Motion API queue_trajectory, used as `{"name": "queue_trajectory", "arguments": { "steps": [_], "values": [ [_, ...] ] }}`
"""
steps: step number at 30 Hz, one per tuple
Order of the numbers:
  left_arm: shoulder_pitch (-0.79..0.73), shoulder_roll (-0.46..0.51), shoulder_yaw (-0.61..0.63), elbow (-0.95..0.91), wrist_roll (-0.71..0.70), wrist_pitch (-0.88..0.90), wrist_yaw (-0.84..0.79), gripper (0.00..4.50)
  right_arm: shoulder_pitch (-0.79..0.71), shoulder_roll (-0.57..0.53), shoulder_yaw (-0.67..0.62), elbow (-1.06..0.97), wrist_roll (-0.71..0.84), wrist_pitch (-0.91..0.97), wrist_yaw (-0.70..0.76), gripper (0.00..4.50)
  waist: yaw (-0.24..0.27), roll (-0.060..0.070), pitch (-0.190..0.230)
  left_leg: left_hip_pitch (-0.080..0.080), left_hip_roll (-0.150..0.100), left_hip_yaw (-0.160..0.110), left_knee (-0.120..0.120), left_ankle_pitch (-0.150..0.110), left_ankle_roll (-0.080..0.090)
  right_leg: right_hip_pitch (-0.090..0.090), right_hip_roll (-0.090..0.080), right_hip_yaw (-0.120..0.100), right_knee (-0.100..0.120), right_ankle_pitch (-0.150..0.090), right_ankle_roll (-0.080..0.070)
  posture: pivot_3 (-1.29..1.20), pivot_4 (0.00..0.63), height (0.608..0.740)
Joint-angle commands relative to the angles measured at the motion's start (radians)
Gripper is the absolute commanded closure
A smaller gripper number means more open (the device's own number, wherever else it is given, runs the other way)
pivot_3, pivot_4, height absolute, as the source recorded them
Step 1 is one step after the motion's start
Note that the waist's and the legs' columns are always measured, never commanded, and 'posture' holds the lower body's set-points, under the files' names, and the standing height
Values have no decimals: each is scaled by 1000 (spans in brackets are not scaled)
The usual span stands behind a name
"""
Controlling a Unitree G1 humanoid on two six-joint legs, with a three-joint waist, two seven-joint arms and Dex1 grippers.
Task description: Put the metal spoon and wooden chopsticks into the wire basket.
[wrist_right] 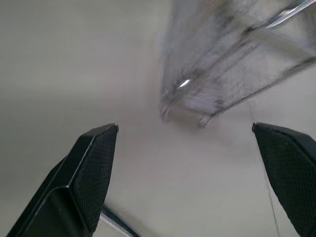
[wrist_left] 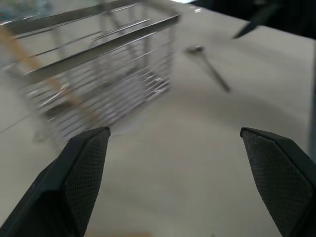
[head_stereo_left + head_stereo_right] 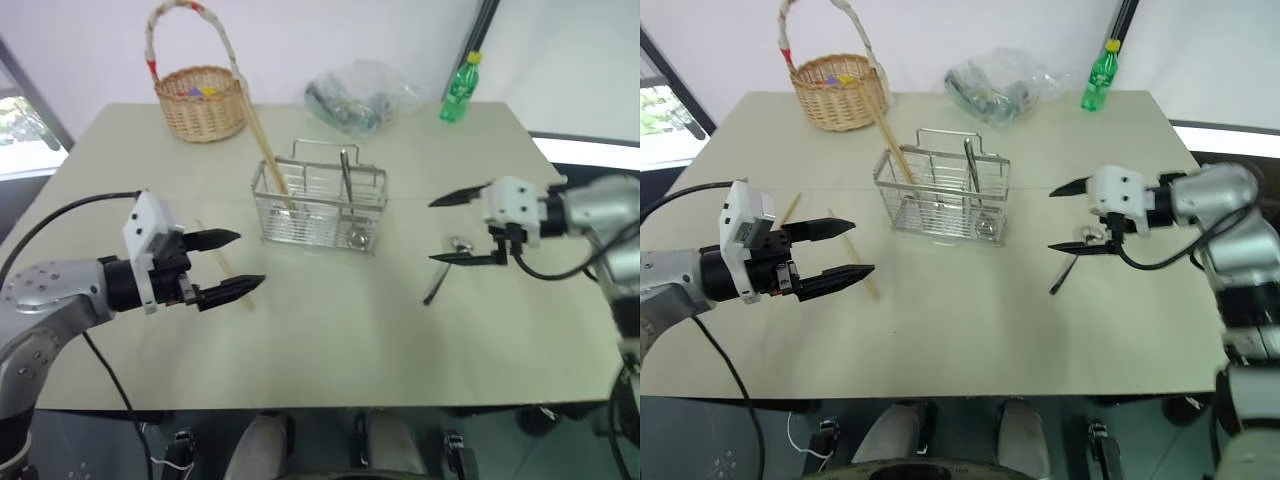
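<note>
Wire basket (image 3: 320, 205), surface (image 3: 330, 340) centre: two chopsticks (image 3: 265, 145) inside. Another chopstick (image 3: 862, 270) partly hidden behind left gripper (image 3: 232, 263), open. Metal spoon (image 3: 440, 272) lying beneath right gripper (image 3: 452, 228), open, empty.

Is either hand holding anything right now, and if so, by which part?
Nothing is held. The left hand and right hand are both open and empty.

Right gripper (image 3: 447, 229) partly hides the metal spoon (image 3: 436, 282).
</note>
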Motion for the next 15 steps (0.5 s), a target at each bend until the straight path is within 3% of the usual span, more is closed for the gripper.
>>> {"name": "queue_trajectory", "arguments": {
  "steps": [1,7,15],
  "values": [
    [-41,-7,-23,-16,-33,7,16,55,-147,20,140,257,-174,-343,98,0,-2,0,0,0,0,0,0,0,0,0,0,0,0,1,2,0,150,661],
    [-60,-21,-22,-17,-58,18,65,55,-397,98,337,646,-476,-777,8,0,-6,0,1,0,-2,2,0,0,0,-2,0,2,2,1,3,0,150,661],
    [-58,-36,4,-65,-140,37,171,55,-549,154,547,809,-892,-931,-486,0,-3,-3,2,1,-2,0,0,3,-4,-5,1,5,12,0,1,0,150,661]
  ]
}}
